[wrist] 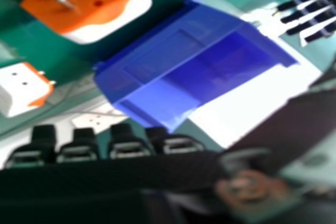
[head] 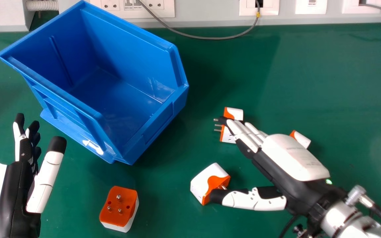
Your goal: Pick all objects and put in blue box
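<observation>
A: What's the biggest thing there?
B: The green counter [head: 342, 82], with a pale wall panel [head: 207, 20] of sockets along its far edge.

A: And on it?
B: The blue box [head: 157, 132], standing toward the left, its inside open to the view.

A: Which hand is nearer the middle?
B: The right hand [head: 294, 158]. Its fingers are stretched out straight, with the thumb spread well away from them.

A: The left hand [head: 12, 195]?
B: At the left edge, near the box, fingers loosely extended and thumb apart, gripping nothing.

A: Now the small stuff.
B: Four orange-and-white plug adapters, all outside the box. The near one [head: 117, 206] sits on the counter between the hands, pins up. Another [head: 207, 180] is at the right thumb's tip; I can't tell whether they touch.

A: And the other two?
B: One [head: 227, 135] is partly hidden behind the right fingertips, its pins pointing toward the box. The last [head: 303, 139] peeks out just beyond the back of that hand, mostly covered.
</observation>
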`<action>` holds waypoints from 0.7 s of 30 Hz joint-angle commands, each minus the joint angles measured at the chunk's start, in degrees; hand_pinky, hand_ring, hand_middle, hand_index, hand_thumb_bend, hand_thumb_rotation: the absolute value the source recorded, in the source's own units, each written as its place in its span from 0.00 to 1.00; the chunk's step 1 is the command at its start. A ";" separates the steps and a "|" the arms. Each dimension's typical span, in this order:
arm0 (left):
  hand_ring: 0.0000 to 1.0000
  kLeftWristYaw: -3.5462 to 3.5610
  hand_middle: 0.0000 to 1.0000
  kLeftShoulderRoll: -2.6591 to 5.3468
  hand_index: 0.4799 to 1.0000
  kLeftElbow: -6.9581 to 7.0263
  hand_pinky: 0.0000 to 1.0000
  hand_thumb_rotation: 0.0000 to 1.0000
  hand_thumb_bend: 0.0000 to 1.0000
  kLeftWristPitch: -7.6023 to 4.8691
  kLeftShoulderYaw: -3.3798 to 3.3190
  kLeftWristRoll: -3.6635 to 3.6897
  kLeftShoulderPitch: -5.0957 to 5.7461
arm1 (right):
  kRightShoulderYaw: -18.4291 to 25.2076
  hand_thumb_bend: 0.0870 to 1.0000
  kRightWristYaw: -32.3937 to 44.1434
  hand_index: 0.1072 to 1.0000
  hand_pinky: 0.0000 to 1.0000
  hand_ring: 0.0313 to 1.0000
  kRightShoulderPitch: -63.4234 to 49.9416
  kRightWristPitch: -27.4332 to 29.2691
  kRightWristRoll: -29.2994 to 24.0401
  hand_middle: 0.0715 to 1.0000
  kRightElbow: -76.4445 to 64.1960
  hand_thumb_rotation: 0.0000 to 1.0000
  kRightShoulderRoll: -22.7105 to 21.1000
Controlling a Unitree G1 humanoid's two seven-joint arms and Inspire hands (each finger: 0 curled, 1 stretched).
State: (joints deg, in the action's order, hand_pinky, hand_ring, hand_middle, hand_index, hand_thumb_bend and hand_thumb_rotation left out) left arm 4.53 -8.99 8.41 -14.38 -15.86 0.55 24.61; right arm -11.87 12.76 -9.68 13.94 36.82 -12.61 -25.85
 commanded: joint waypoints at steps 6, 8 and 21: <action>1.00 -0.45 1.00 -0.01 1.00 0.83 1.00 0.89 0.79 -0.59 -0.04 -0.06 -0.25 | -2.50 0.45 3.06 1.00 0.96 1.00 5.89 1.00 2.23 1.00 1.84 0.80 -3.07; 1.00 -0.57 1.00 0.06 1.00 1.05 1.00 0.89 0.79 -0.42 0.01 -0.23 -0.19 | -3.19 0.45 4.69 1.00 0.97 1.00 7.85 1.95 1.97 1.00 3.06 0.80 -4.36; 1.00 -0.40 1.00 0.06 1.00 0.99 1.00 0.89 0.79 -0.53 0.00 0.24 -0.16 | -8.27 0.45 10.79 1.00 1.00 1.00 19.14 9.62 3.34 1.00 10.78 0.79 -9.79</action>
State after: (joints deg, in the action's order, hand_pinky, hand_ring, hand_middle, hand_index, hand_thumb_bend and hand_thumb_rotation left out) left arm 4.23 -8.85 8.33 -14.30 -15.83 0.44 24.46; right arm -19.93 23.28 7.21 22.26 40.15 -2.00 -34.82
